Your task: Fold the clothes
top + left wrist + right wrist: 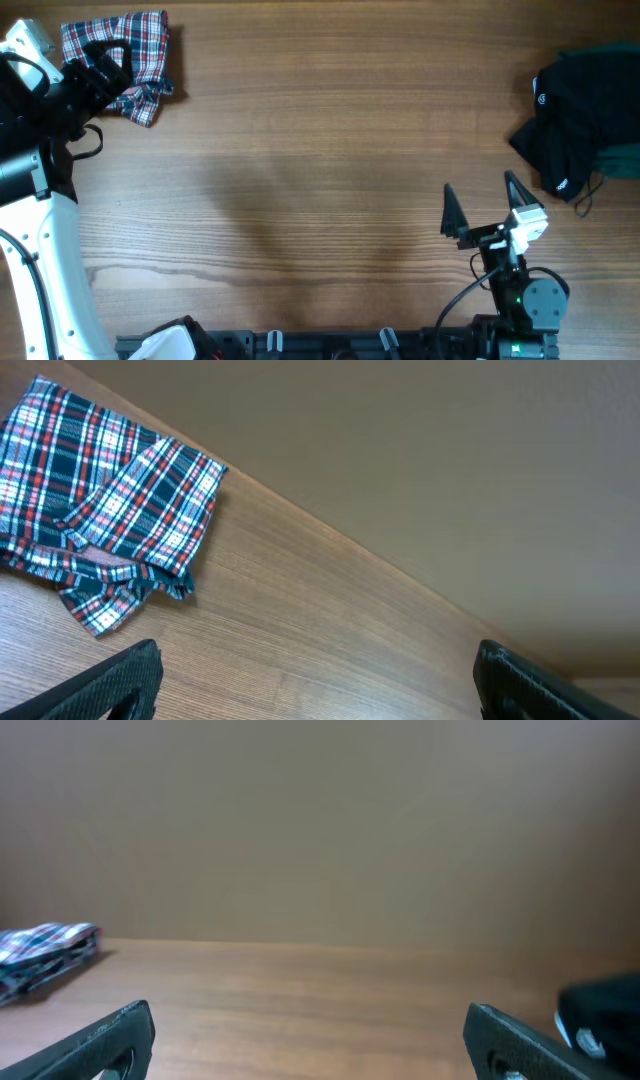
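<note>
— Any legible text, labels, brands or numbers on record?
— None readable. The black garment (583,112) bears small white marks (541,98), apparently logos; too small to make out.

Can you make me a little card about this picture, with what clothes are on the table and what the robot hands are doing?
table: brown wood
plaid shirt: red, navy and white, a small bundle at the far left corner
black garment: crumpled heap at the right edge, small white logo
left gripper: open, by the plaid shirt, holding nothing
right gripper: open, above bare wood, holding nothing
</note>
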Robot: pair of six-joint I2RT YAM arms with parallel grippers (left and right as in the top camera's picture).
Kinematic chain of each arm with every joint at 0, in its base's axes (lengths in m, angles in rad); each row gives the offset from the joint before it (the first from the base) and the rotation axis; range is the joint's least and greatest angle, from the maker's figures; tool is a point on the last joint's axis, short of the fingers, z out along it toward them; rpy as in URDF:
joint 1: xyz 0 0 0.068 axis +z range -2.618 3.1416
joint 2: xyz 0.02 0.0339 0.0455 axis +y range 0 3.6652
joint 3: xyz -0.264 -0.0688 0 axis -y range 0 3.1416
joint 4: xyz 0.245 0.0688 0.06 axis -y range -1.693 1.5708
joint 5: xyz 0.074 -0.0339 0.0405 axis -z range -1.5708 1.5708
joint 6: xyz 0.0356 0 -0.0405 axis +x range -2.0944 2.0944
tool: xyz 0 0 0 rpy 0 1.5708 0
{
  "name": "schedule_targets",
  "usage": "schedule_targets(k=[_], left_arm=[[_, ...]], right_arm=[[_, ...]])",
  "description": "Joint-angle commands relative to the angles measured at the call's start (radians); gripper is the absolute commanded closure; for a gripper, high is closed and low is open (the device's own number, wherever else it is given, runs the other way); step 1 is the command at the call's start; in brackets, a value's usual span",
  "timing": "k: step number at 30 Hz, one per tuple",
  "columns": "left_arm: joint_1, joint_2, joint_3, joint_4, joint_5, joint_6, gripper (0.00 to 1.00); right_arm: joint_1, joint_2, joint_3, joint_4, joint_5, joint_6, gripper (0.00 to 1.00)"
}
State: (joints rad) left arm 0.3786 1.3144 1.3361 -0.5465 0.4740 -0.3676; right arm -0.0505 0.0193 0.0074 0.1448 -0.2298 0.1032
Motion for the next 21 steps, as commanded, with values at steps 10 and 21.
schedule_targets(k=[10,21], left_arm=[[-0.003,-0.005,0.001,0.002,0.012,0.02,0.0],[-0.003,-0.005,0.001,0.002,0.012,0.02,0.0]], right_arm=[[0.0,-0.01,-0.002,-0.138,0.111,0.055,0.0],[0.0,-0.005,-0.002,-0.138,0.111,0.055,0.0]])
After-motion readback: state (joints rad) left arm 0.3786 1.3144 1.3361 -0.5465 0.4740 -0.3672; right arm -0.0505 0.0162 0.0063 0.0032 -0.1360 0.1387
